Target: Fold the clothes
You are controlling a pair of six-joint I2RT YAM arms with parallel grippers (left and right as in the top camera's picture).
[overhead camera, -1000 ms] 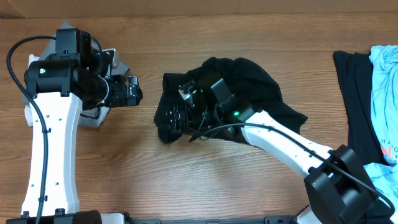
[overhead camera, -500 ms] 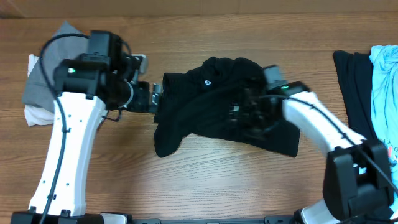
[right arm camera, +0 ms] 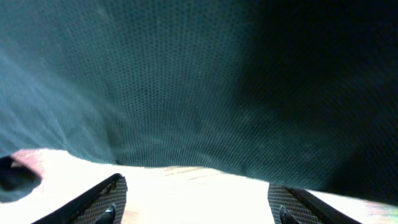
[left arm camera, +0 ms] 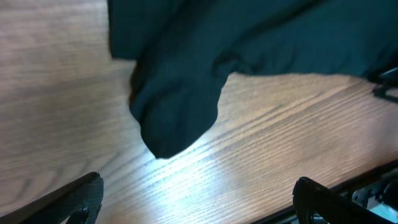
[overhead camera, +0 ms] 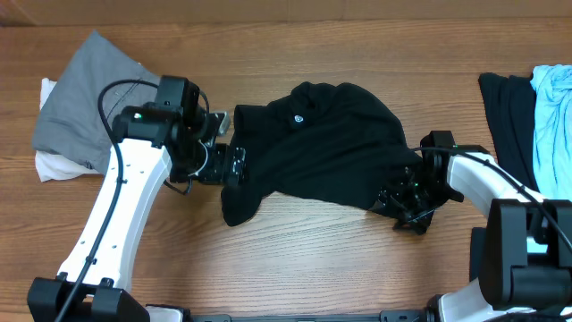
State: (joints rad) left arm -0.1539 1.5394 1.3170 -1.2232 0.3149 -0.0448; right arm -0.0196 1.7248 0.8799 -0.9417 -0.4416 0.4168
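Observation:
A black T-shirt (overhead camera: 322, 152) with a small white round logo (overhead camera: 298, 115) lies crumpled in the middle of the wooden table. My left gripper (overhead camera: 234, 166) is open at the shirt's left edge, beside a hanging sleeve (left arm camera: 177, 112); nothing is between its fingers (left arm camera: 196, 199). My right gripper (overhead camera: 399, 201) is open at the shirt's lower right corner. In the right wrist view the black fabric (right arm camera: 205, 81) fills the frame just ahead of the open fingers (right arm camera: 196, 202), with bare table between them.
A grey garment on a white one (overhead camera: 80, 98) lies at the far left. A black garment (overhead camera: 509, 125) and a light-blue garment (overhead camera: 550, 116) lie at the right edge. Bare wood runs along the front of the table (overhead camera: 295, 259).
The right gripper moved right to the shirt's lower right corner. The left arm swung right to the shirt's left edge. The shirt is spread about as wide as before.

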